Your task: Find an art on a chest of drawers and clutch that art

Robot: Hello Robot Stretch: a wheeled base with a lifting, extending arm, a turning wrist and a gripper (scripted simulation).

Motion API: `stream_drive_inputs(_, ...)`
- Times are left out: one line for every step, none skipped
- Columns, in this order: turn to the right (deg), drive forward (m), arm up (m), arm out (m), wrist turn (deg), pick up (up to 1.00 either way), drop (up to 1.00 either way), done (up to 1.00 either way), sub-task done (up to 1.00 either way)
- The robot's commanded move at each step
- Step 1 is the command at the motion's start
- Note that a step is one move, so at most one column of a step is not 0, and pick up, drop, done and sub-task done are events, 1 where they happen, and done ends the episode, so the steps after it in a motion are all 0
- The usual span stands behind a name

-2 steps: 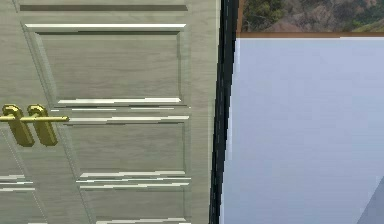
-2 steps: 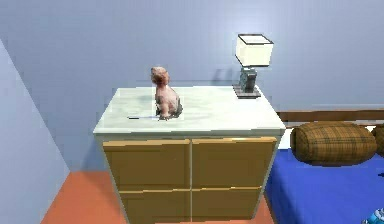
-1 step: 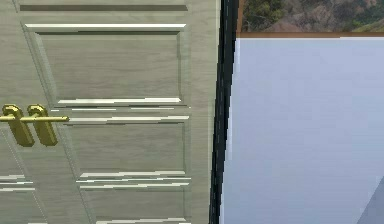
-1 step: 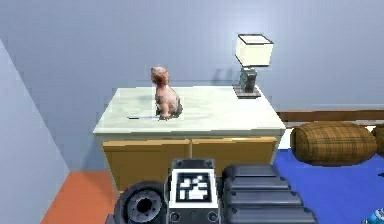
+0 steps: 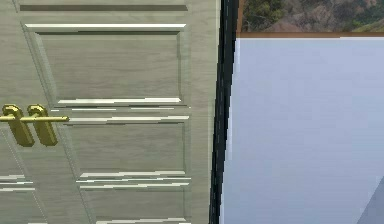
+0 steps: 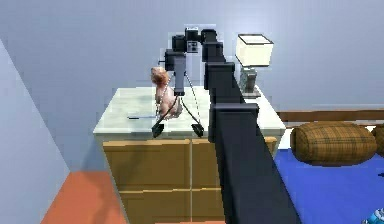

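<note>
Nearest to you, the arm's (image 6: 245,150) dark bar is rising from the bottom edge of the arm side view and running out over the chest of drawers (image 6: 118,112). The gripper (image 6: 176,130) is hanging at its far end above the pale top. The art (image 6: 160,90), a small pinkish-brown figurine, is standing on that top well away from the back wall, just left of the gripper's body and about midway along the chest. A white-shaded lamp (image 6: 253,55) is sitting to its right. The thin fingers (image 6: 157,125) are slanting down in front of the figurine, and you cannot tell whether they are gripping it, since it is resting on the surface behind them. I am judging the step in hand to be the final approach and grasp. You are probably best off working slowly, lining the fingers up on either side of the figurine's middle. Check height and reach before lifting, and stay clear of the lamp. The art seems to be standing upright with its long axis running vertically, so a level approach from the side should suit it. Which way it is facing is too small to tell. In the forward view, a pale panelled door (image 5: 100,110) with brass handles (image 5: 30,122) is facing you.
</note>
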Motion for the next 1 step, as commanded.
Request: stream_drive_inputs(0.0, 0.00, 0.00, 0.00, 45.0, 0.00, 0.00, 0.00, 0.00)
